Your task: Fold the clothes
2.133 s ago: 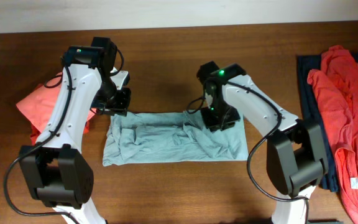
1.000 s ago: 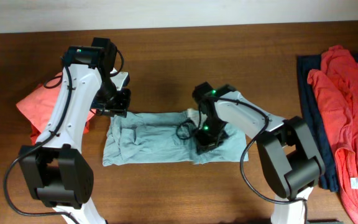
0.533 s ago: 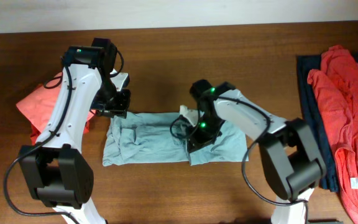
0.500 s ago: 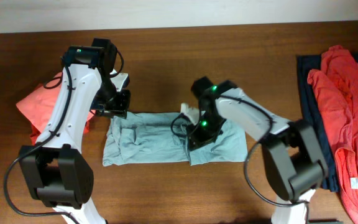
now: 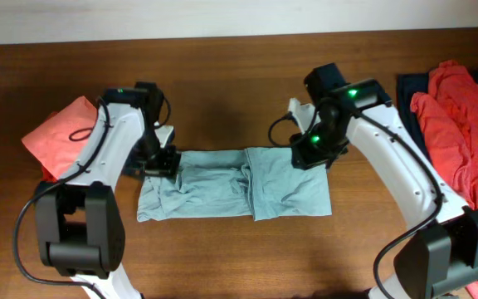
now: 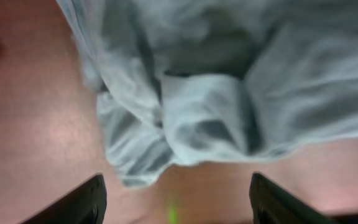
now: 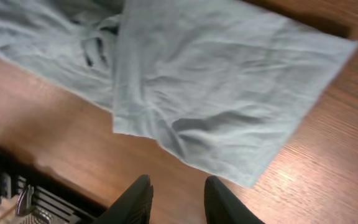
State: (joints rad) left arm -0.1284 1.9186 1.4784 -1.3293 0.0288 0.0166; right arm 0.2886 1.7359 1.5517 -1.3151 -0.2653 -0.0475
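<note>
At table centre: the shirt [image 5: 222, 183] lies as a long band running left to right, all of it resting on the table [image 5: 222, 75].
Right end: lies folded over the middle, fairly flat, its edge crossing the band from far to near.
Left end: not yet folded; the left wrist view shows it bunched and creased.
Left gripper [image 5: 158, 162]: at the shirt's far-left corner, jaws spread wide with nothing between them.
Right gripper [image 5: 309, 154]: above the far edge of the folded right part, fingers a little apart, empty, clear of the cloth.
Other clothes: a coral piece [image 5: 56, 137] at far left; an orange-red pile [image 5: 463, 124] on a navy piece [image 5: 407, 124] at far right, well apart from the shirt.
Step in hand: probably folding the left end over to meet the right flap.
Doing it well: close on every layer at the corner, not one loose ripple; lift low, carry rightward, lay edges flush.
Risk: the bunched cloth may drag and skew the band.
</note>
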